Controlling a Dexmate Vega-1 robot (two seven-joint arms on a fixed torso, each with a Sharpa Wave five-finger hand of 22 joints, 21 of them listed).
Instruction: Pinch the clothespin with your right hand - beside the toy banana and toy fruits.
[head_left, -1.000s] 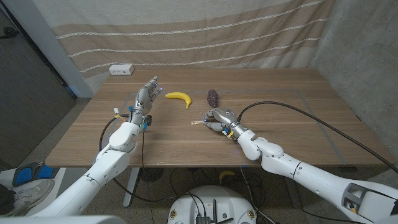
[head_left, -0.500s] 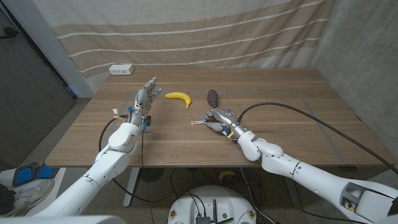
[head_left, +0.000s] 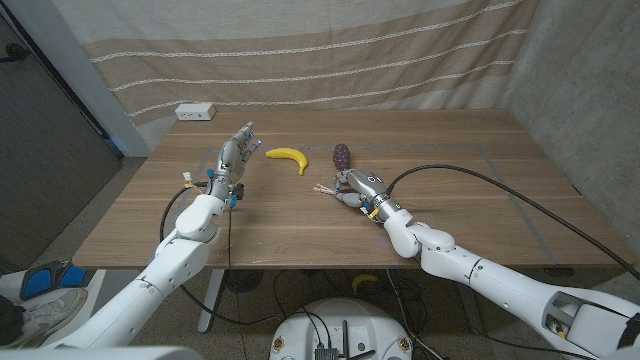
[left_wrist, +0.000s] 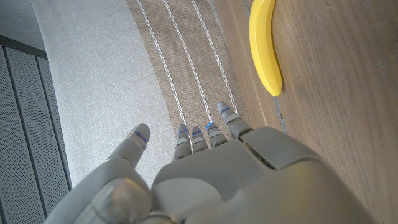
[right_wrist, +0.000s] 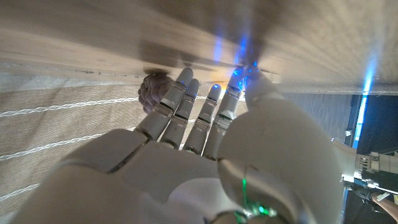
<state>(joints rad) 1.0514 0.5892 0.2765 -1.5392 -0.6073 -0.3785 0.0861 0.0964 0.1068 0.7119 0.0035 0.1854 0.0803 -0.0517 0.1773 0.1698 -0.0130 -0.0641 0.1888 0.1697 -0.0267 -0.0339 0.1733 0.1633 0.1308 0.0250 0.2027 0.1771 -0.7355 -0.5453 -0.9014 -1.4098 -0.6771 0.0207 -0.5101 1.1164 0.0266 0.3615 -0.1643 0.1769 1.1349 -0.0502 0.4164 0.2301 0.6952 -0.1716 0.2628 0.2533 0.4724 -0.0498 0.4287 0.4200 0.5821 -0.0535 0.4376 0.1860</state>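
The right hand (head_left: 356, 188) pinches the wooden clothespin (head_left: 324, 188) just above the surface (head_left: 470, 190), near the purple toy grapes (head_left: 342, 156). The toy banana (head_left: 288, 157) lies farther left. The left hand (head_left: 234, 153) stands beside it, fingers spread, holding nothing.

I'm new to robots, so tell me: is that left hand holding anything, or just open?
Open. The left hand stands raised with fingers apart and nothing in them; the banana lies apart from it on the table.

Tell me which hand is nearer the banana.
Left. The left hand stands just beside the banana, to its left; the right hand is nearer the robot and to its right, by the clothespin.
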